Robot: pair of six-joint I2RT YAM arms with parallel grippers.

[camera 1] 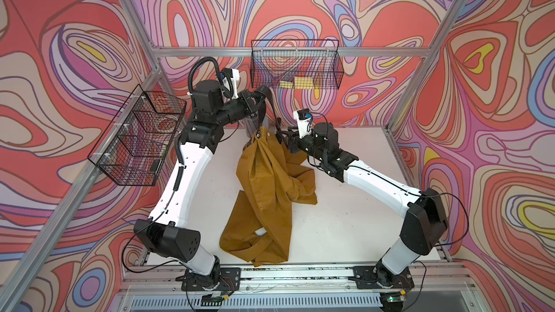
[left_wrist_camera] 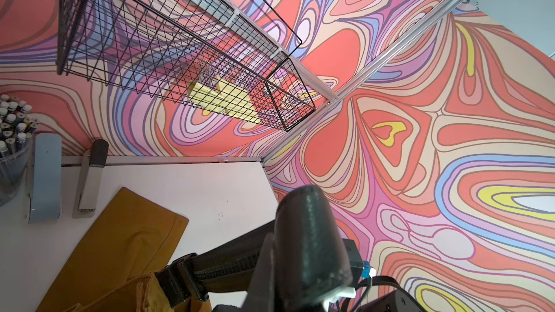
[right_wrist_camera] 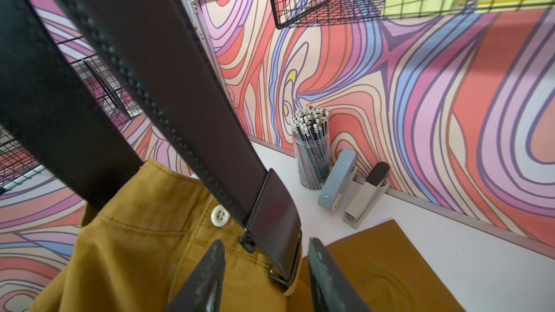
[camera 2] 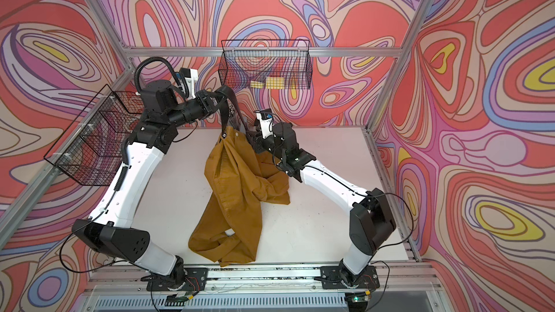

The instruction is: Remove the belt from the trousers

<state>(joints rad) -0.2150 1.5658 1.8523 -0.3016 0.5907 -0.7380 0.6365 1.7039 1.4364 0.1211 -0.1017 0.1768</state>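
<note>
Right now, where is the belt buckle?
In the right wrist view, the belt buckle hangs at the waist of the trousers, beside the pale button, just ahead of the open right gripper.

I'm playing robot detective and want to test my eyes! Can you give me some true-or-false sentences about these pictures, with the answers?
1. The left gripper holds the belt up in the air. True.
2. The trousers lie flat on the table. False: the waist hangs from the belt, and only the legs rest on the table.
3. The right gripper is clamped on the buckle. False: its jaws are open, one on either side of the buckle.
4. The belt is out of the trousers. False: it passes through a loop at the waist.
5. Yellow notes sit in the wire basket on the back wall. True.
6. A blue stapler and a grey stapler sit by the pencil cup. True.
</note>
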